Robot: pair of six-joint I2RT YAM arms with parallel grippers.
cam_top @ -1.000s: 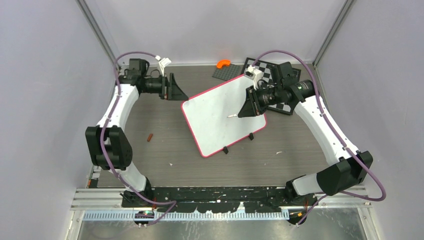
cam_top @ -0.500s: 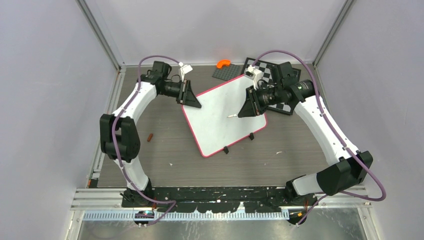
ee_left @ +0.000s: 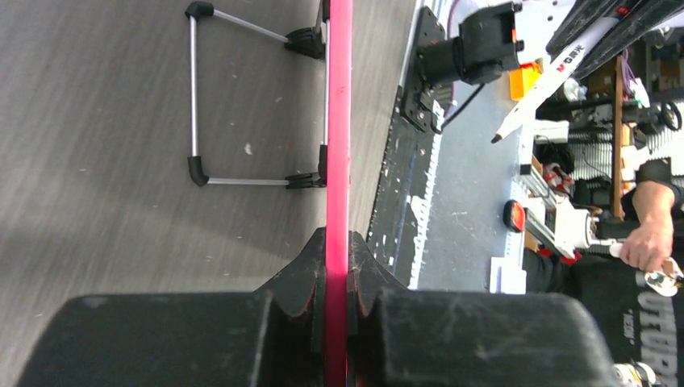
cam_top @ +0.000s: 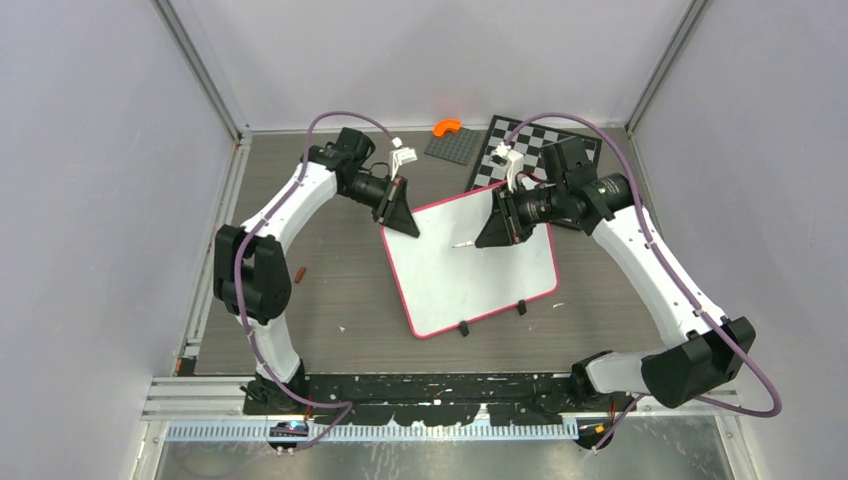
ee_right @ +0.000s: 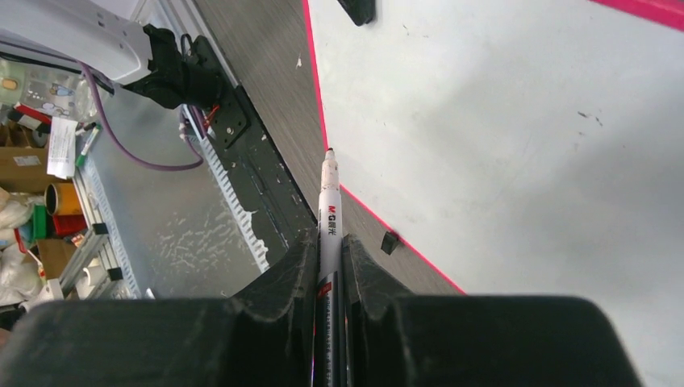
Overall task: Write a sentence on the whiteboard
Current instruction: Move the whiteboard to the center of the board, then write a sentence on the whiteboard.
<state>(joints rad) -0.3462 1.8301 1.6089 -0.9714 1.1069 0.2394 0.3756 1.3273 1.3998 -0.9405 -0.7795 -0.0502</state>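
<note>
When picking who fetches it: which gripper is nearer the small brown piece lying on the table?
Left. The left gripper, clamped on the whiteboard's far-left corner, sits right of and beyond the brown piece. The right gripper, holding a marker, is farther right.

Smooth, slightly glossy whiteboard (cam_top: 470, 270), pink plastic frame (ee_left: 339, 121); matt grey wood-grain table (cam_top: 330, 270); white plastic marker (ee_right: 329, 211).
</note>
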